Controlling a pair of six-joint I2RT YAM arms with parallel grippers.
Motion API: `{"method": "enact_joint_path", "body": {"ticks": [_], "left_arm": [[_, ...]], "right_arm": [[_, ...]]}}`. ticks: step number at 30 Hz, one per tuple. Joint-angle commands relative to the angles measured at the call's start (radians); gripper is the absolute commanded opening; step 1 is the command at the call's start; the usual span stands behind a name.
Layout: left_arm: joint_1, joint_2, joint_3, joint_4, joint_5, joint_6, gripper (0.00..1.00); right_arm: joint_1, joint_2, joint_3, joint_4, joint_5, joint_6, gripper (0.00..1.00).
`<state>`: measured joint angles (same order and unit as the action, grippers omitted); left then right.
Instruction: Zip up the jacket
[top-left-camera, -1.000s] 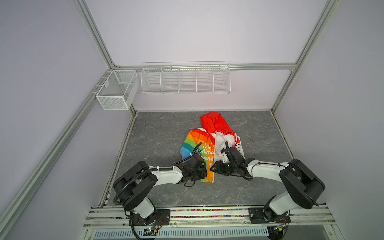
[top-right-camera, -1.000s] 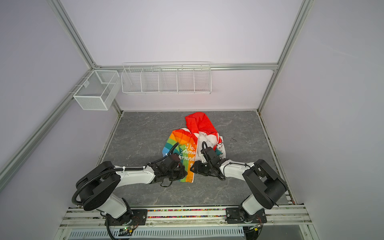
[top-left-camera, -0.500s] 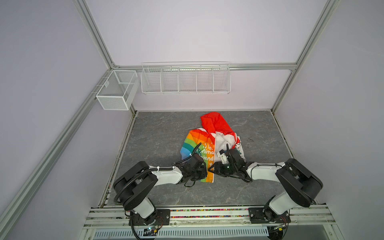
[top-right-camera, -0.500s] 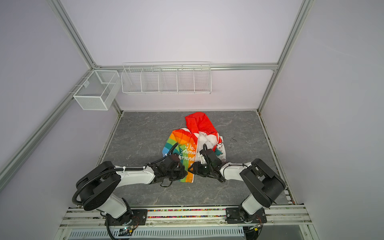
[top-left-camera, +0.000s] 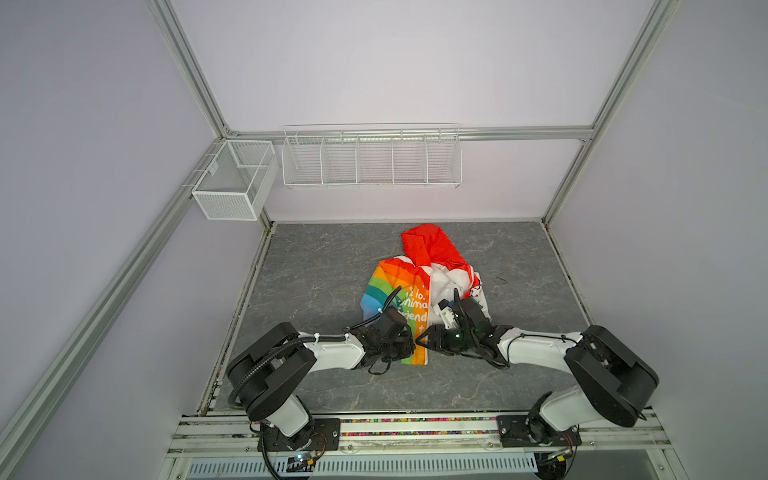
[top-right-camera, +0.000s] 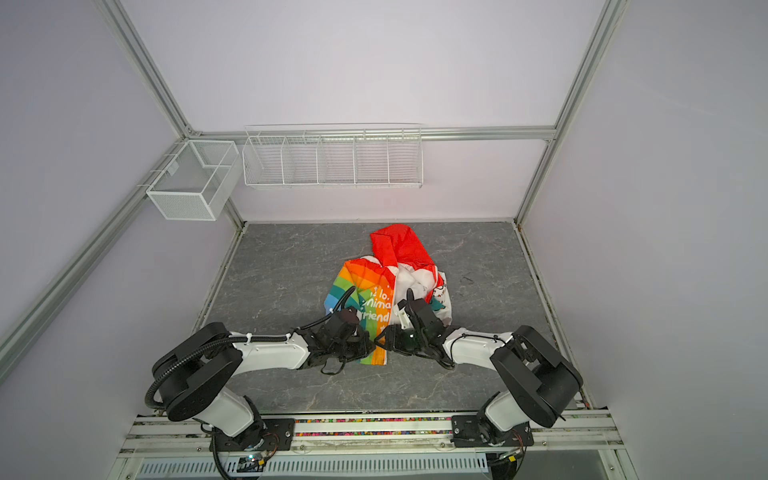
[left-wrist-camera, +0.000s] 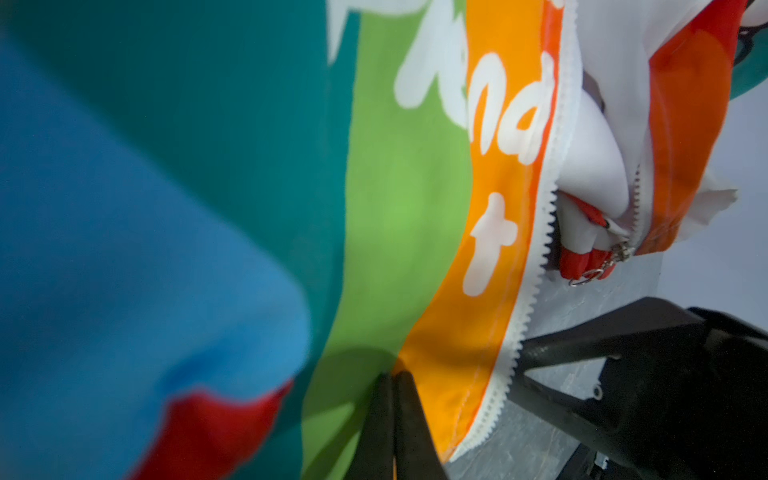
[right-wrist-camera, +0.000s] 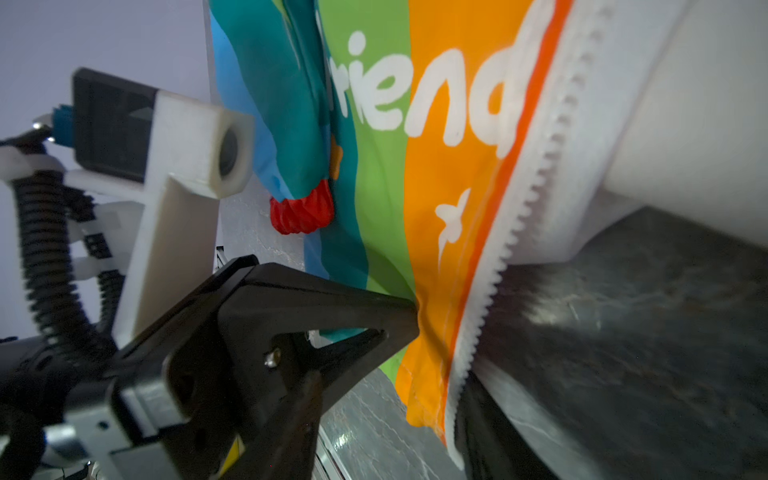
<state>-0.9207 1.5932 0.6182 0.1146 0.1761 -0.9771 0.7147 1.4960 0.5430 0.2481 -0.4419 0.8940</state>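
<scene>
The jacket (top-left-camera: 399, 286) (top-right-camera: 361, 282) lies crumpled mid-table, red hood (top-left-camera: 432, 245) towards the back, rainbow half on the left and white half on the right. Its front is unzipped. The white zipper teeth (left-wrist-camera: 540, 232) (right-wrist-camera: 498, 257) run down the rainbow half's edge, and the metal slider (left-wrist-camera: 619, 251) sits on the white half. My left gripper (top-left-camera: 409, 349) (top-right-camera: 370, 347) (left-wrist-camera: 392, 376) is shut on the rainbow half's bottom hem. My right gripper (top-left-camera: 419, 343) (top-right-camera: 378, 340) is open just to its right, and one of its fingers (left-wrist-camera: 602, 336) has its tip at the zipper tape's lower end.
The table (top-left-camera: 324, 266) is grey and marbled. A wire rack (top-left-camera: 370, 158) hangs on the back wall and a mesh box (top-left-camera: 232, 183) on the left frame. A red cuff (right-wrist-camera: 301, 212) lies beside the left arm. The arm bases stand on the front rail (top-left-camera: 415, 422).
My right gripper has crept a little to the left, closer to the hem corner and the left gripper. The left gripper and the jacket have stayed put.
</scene>
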Motion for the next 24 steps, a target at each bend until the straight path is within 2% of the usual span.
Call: {"method": "enact_joint_path", "body": {"ticks": [1,15,24], "left_arm": [[0.005,-0.002,-0.016,-0.019,-0.019,-0.015,0.00],[0.005,-0.008,-0.012,-0.038,-0.028,-0.017,0.00],[0.005,0.005,-0.011,-0.024,-0.018,-0.019,0.00]], "right_arm": [[0.007,-0.012,-0.006,-0.017,-0.003,0.006,0.55],[0.005,-0.004,-0.005,-0.009,0.002,0.007,0.54],[0.011,0.007,-0.068,0.032,-0.007,0.014,0.49]]}}
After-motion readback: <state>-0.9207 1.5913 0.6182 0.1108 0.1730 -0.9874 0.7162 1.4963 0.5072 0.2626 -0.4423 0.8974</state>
